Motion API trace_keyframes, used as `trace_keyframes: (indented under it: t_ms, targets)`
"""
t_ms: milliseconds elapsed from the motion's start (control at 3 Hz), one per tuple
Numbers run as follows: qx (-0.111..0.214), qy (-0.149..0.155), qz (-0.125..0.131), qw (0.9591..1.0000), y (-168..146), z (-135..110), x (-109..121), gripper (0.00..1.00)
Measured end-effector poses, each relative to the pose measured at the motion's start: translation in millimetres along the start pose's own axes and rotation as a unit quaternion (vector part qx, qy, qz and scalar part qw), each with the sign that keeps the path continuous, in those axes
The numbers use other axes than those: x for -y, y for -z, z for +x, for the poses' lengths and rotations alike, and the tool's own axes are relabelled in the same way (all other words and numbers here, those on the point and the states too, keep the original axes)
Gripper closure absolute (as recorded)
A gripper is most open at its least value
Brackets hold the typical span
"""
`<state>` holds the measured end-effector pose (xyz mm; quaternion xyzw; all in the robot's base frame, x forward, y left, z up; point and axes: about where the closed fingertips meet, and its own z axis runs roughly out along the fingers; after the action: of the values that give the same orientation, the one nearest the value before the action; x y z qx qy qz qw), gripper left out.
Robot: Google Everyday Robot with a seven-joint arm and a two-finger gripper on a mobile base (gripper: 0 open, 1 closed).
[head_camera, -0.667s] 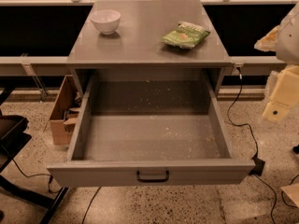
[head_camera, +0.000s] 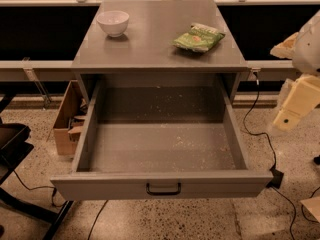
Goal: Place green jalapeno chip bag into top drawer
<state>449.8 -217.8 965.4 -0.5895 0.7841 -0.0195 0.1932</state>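
The green jalapeno chip bag lies flat on the grey cabinet top, on its right side. The top drawer is pulled fully out below it; its speckled floor holds nothing and the black handle faces me. My gripper is the cream-coloured end of the arm at the right edge. It hangs beside the drawer's right wall, below and to the right of the bag, and touches nothing.
A white bowl stands on the cabinet top at the back left. A cardboard box sits on the floor left of the drawer. Black cables run over the floor at the right. A dark chair base is at the left.
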Motion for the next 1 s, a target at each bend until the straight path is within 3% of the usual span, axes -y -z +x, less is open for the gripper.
trace_keyframes:
  t_ms: [333, 667, 1000]
  targets:
    - [0.079, -0.034, 0.019, 0.9961, -41, -10, 42, 0.00]
    - [0.149, -0.063, 0.044, 0.9858, -70, -31, 97, 0.00]
    - [0.206, -0.101, 0.064, 0.9711, -90, -47, 139, 0.00]
